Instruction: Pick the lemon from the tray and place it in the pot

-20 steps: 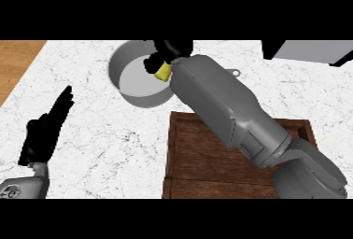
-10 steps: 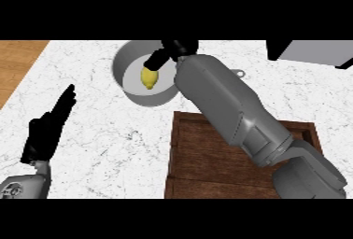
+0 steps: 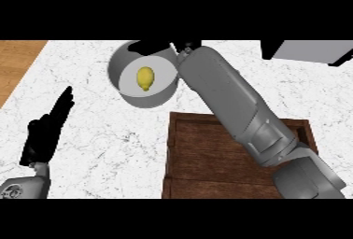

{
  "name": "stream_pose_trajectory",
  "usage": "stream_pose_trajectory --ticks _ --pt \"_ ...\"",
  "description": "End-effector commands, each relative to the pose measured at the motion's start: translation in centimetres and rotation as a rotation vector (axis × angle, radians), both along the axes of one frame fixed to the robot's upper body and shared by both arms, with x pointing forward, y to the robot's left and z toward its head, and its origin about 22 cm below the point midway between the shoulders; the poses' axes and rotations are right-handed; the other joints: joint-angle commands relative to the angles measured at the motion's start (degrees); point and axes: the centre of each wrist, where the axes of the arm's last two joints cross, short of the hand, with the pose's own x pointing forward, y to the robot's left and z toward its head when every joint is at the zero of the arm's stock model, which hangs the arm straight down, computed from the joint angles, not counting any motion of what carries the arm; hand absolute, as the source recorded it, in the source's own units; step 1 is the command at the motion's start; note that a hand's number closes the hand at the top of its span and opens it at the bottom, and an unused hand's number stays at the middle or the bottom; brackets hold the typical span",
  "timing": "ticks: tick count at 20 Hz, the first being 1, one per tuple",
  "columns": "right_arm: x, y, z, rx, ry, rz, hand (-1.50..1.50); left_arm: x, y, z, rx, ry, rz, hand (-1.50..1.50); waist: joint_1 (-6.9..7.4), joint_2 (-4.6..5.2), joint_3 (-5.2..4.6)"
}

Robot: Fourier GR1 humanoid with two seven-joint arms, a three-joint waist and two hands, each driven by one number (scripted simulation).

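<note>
**Head view: lemon lying in the pot on a marble counter**

White marble counter point(image 3: 103, 135) with fine grey veining fills most of the scene. At the far left corner a strip of pale wooden floor point(image 3: 17, 60) shows beyond the counter's edge. At the far right sits a grey box with a dark underside point(image 3: 307, 50), cut off by the top of the view.

A round grey pot point(image 3: 131, 95) stands near the back of the counter, left of centre. The lemon point(image 3: 145, 78) lies inside it on the pale bottom, upright in the view and apart from the walls.

A dark brown wooden tray point(image 3: 207, 163) with a raised rim lies in front of the pot, toward the lower right, its near part running out of view.

The right forearm point(image 3: 234, 112), grey and bulky, stretches diagonally from the lower right across the tray to the pot's back rim. The right hand point(image 3: 185, 46) shows only as a small black shape at the pot's far edge; whether its fingers are open or closed cannot be told.

The left hand point(image 3: 47, 130) rests at the left edge of the counter, black fingers straight and pointing away, holding nothing.
</note>
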Motion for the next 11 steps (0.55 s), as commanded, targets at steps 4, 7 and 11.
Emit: stream_pose_trajectory --ticks 4,7,11 --pt "0.7 -1.3 -0.8 0.140 0.075 0.137 -1.50 -0.9 3.3 0.6 0.018 0.003 0.048 0.00 -3.02 -0.99 -0.03" --pt "0.8 -2.5 -3.1 0.174 0.091 0.173 -1.50 -1.9 2.7 0.1 0.003 0.019 0.070 0.00 -4.45 -1.47 0.01" --pt "1.1 -4.9 -5.0 0.210 0.100 0.174 -1.50 -2.6 3.4 -0.3 0.015 0.035 0.110 0.00 -5.89 -1.87 0.01"
